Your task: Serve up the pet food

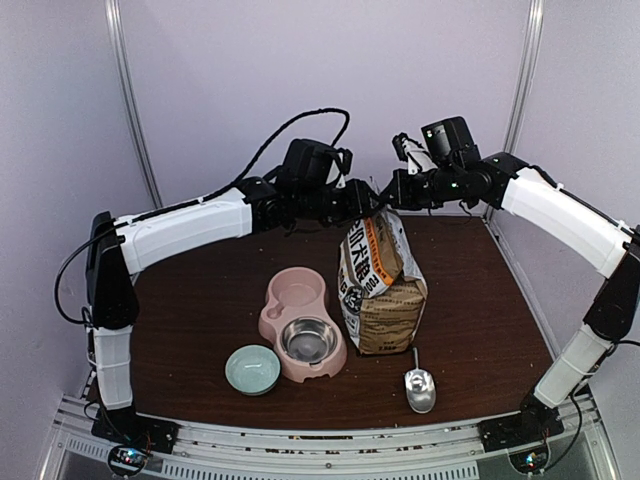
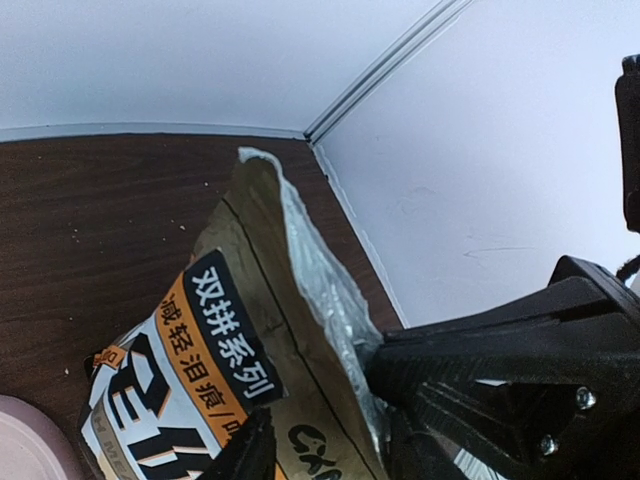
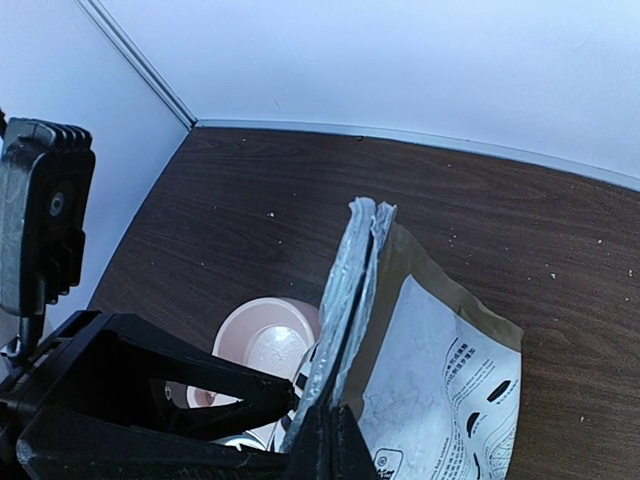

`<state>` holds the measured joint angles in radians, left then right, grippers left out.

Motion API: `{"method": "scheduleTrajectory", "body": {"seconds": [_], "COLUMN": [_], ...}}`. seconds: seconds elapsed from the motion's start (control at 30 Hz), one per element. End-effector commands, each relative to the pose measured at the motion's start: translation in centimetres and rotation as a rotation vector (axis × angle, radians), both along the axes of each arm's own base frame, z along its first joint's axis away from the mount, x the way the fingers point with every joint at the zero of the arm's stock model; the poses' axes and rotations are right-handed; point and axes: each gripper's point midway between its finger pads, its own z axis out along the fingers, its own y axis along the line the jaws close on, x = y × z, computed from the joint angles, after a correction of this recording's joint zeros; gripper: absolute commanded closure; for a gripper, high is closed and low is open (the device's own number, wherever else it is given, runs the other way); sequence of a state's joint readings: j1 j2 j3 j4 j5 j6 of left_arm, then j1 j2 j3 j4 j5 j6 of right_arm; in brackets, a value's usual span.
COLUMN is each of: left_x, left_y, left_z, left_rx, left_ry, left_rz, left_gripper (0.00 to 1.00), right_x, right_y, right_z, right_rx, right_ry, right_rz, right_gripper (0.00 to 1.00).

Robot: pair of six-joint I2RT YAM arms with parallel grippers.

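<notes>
The kibble is hidden in every view. The bag (image 1: pixel 380 290) stands mid-tabletop (image 1: pixel 200 300), its mouth pressed flat. The right gripper (image 3: pixel 328 440) pinches that top edge. The left gripper (image 2: pixel 320 455) straddles it, but its fingers are cut off, so I cannot tell whether it grips. Only the top view shows the scoop (image 1: pixel 419 388) near the front edge.

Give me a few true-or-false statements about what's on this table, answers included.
1. The bag stands upright beside the pink double bowl. True.
2. The metal scoop is stuck inside the bag. False: it lies on the table near the front edge, apart from the bag.
3. The right pincer is pinching the bag's top edge. True.
4. The small green bowl is heaped with food. False: it looks empty.
</notes>
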<state>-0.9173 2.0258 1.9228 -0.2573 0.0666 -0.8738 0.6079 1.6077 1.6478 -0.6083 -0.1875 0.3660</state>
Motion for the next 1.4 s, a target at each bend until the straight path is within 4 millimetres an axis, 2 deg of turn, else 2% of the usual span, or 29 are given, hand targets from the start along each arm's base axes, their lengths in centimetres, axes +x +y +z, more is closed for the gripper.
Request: {"method": "scheduleTrajectory", "body": {"seconds": [0.0,0.13,0.37,0.6,0.87,1.13,1.37], "left_x": [-0.2,-0.4,-0.3,-0.2,-0.3,-0.6,-0.7], "left_y": [-1.5,-2.1,-2.1,-1.2,0.0,0.9,1.5], "left_z": [-0.9,-0.4,-0.1,0.7,2.0,2.8,3.4], "left_rx": [-0.017,-0.037,-0.047,-0.015,0.018,0.05,0.062], "left_ry": [0.017,0.008,0.003,-0.039,-0.095,-0.133,-0.152], "left_rz": [-0.046,-0.065,-0.06,-0.02,0.031,0.073,0.096], "left_gripper": [0.6,0.67,1.0,1.0,1.0,1.0,1.0], "right_x": [-1.2,-1.4,-1.9,-1.8,-0.7,0.0,0.2], "right_y": [-0.5,-0.4,-0.3,-1.1,-3.2,-4.3,-4.4], "right_z": [-0.5,-0.6,-0.9,-1.8,-3.5,-3.9,-4.1], "right_rx": [-0.021,-0.032,-0.064,-0.179,-0.361,-0.389,-0.39], "right_ry": [0.027,0.025,0.004,-0.043,-0.084,-0.093,-0.087], "right_rz": [0.035,0.052,0.103,0.123,0.031,-0.044,-0.07], "right_gripper": [1.0,1.0,1.0,1.0,1.0,1.0,1.0]}}
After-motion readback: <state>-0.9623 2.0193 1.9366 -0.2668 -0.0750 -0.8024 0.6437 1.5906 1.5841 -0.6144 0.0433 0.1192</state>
